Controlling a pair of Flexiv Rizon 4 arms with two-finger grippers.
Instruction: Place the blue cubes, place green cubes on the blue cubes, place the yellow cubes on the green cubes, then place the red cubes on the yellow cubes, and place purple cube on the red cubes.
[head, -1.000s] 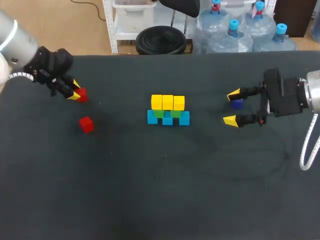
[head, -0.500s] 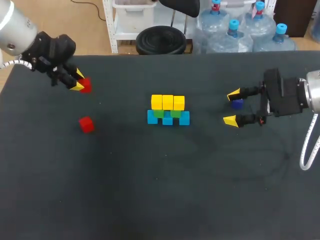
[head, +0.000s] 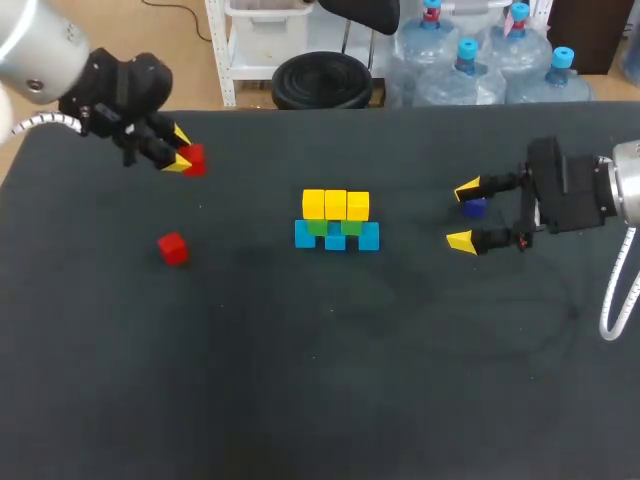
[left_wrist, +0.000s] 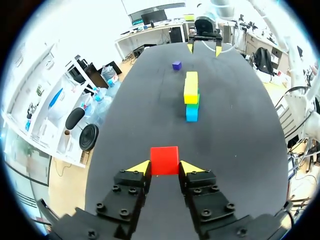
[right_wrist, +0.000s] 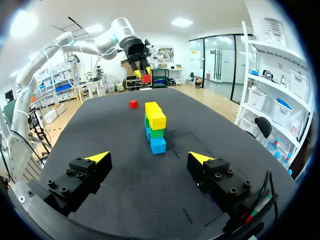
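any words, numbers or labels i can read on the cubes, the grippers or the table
None to read: the red cube in the left gripper, the loose red cube, the stacked cubes, the purple cube, the right gripper and the table show no print.

Table (head: 255, 190) open between left gripper (head: 185, 153) and stack (head: 337, 222).

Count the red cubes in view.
2. One red cube is clamped between the left gripper's fingers at the table's far left; the other lies on the table, left of the cube stack. None looks hidden.
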